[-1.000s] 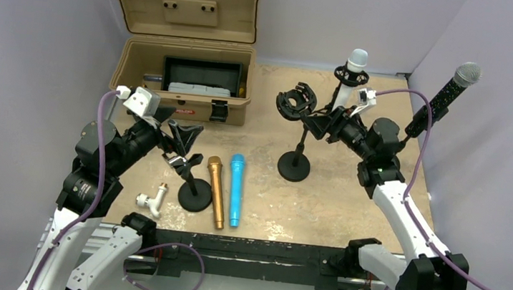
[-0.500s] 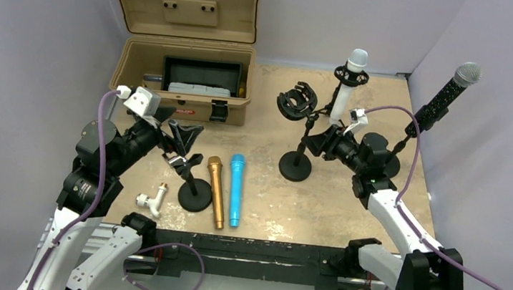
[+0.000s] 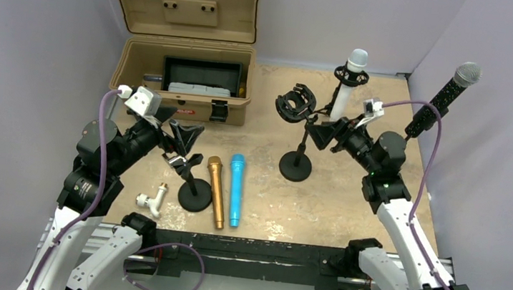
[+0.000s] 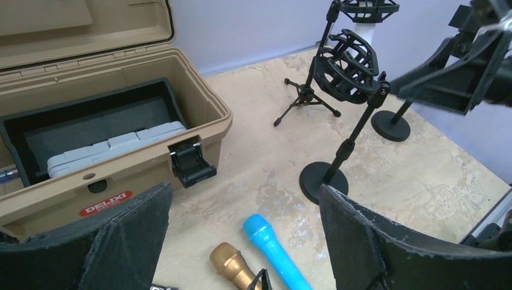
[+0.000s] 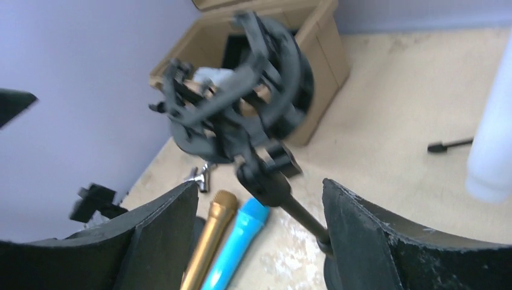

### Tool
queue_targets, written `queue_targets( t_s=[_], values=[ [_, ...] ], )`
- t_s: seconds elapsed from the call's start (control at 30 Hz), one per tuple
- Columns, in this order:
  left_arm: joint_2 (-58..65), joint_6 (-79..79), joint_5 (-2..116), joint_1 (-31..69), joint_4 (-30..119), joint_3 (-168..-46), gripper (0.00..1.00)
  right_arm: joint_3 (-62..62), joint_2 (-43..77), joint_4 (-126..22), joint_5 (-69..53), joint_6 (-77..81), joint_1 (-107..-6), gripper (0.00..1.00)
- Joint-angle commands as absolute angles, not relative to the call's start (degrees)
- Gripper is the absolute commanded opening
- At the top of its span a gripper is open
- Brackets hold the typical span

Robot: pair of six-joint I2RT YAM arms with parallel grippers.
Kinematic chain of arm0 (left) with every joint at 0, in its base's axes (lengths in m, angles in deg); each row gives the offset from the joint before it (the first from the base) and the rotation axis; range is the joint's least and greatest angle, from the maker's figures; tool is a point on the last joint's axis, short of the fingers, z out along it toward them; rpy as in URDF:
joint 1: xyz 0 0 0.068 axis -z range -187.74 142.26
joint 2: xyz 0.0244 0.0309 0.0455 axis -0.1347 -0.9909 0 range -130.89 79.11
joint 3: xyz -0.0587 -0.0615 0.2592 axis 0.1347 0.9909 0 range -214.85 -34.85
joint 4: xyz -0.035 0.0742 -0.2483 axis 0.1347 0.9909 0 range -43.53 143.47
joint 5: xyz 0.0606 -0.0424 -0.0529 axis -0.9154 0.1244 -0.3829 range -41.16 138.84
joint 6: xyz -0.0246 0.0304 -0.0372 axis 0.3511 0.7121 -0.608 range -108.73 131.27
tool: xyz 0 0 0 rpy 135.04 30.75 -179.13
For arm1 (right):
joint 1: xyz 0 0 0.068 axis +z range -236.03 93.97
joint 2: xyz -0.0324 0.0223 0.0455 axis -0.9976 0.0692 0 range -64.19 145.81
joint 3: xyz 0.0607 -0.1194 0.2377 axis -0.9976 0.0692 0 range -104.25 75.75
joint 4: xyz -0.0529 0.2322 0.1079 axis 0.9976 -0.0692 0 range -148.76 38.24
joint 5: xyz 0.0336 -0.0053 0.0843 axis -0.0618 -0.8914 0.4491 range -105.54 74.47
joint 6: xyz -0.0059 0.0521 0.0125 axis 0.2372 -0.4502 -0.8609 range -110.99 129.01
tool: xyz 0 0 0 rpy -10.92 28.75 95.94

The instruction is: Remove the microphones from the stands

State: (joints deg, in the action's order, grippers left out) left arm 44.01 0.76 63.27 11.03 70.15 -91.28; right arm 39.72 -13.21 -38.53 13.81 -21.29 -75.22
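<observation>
Right gripper [image 3: 323, 132] shifted back and to the right, fingers spread around the empty shock-mount stand [image 3: 295, 165], white microphone [image 3: 346, 93] upright in tripod stand [image 4: 305, 96] just behind, left gripper [image 3: 184, 136] fingers spread apart.

Overhead, two wrist views, probably sharing shock-mount stand [image 4: 349, 71]

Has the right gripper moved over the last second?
Yes. Judged against the round base of the empty shock-mount stand, the right gripper first dipped toward it, then drew back up and to the right. It is open now.
</observation>
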Motion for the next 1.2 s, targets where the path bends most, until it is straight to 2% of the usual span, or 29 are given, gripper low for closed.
queue_targets(
  t_s=[0.0,0.13,0.4,0.6,1.17],
  values=[
    [43.9,0.1,64.1,10.7,68.6,-92.2,0.89,31.1,-10.9,-40.4,11.4,-23.1,-75.5,0.72],
    [43.9,0.2,63.4,10.7,68.9,-92.2,0.89,28.6,-6.2,-40.4,13.8,-24.7,-75.6,0.64],
    [44.0,0.3,63.6,10.7,68.9,-92.3,0.89,29.7,-5.2,-37.4,14.6,-25.8,-75.7,0.6],
    [44.1,0.2,64.0,10.7,68.8,-92.2,0.89,31.6,-4.8,-36.2,14.5,-26.2,-75.7,0.52],
    [43.9,0.2,63.9,10.7,68.7,-92.2,0.89,40.1,-4.9,-36.8,10.5,-22.9,-75.7,0.45]
  ],
)
